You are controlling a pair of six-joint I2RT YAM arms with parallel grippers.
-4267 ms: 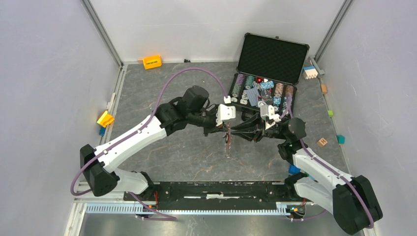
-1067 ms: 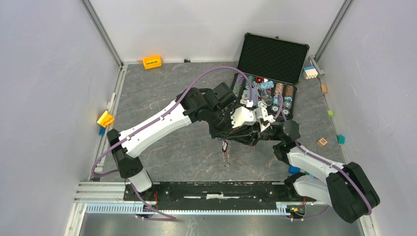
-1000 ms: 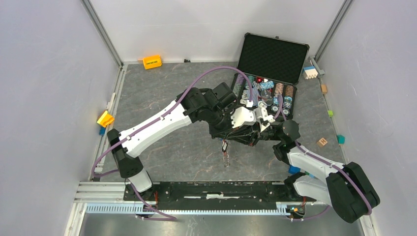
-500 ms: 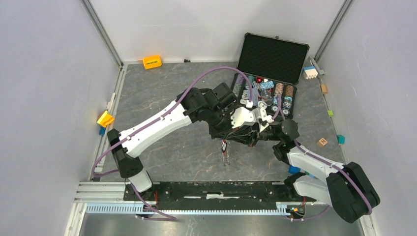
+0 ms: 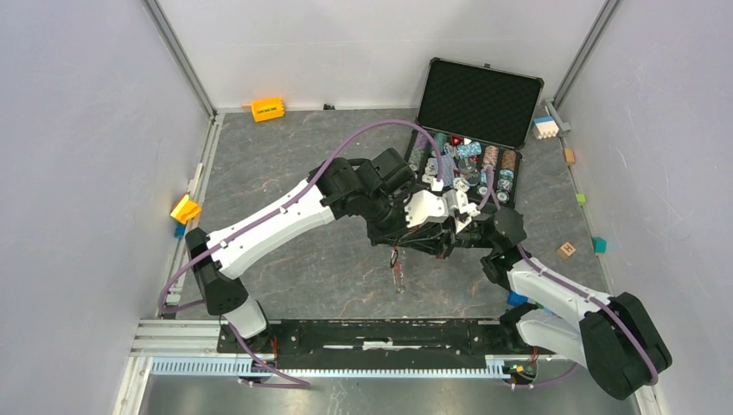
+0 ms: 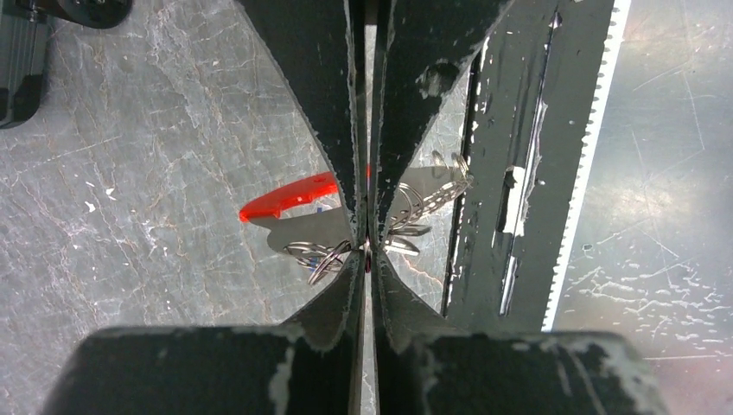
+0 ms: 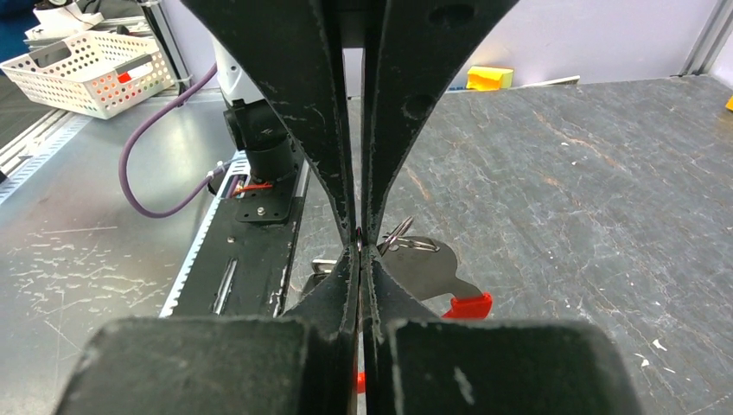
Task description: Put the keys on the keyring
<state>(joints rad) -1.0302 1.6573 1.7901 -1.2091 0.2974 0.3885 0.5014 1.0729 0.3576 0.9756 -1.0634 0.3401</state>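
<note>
The keyring [image 5: 396, 259] hangs above the table's middle, its red fob [image 6: 290, 197] and silver plate [image 7: 425, 270] below thin wire rings [image 6: 324, 256]. My left gripper [image 6: 365, 252] and right gripper [image 7: 360, 246] meet tip to tip, both shut on those rings. In the top view the left gripper [image 5: 400, 245] and the right gripper [image 5: 406, 243] form one dark mass over the keyring. Silver keys [image 6: 432, 184] dangle on the rings beside the jaws.
An open black case [image 5: 478, 104] of poker chips stands at the back right, just behind the arms. An orange block [image 5: 267, 109] lies at the back wall, a yellow block [image 5: 185, 208] at the left edge, small cubes [image 5: 566, 250] at the right.
Since the earliest frame the left arm has swung right and over the right gripper. In the last second both arms only nudged; the keyring still hangs in the same spot.
</note>
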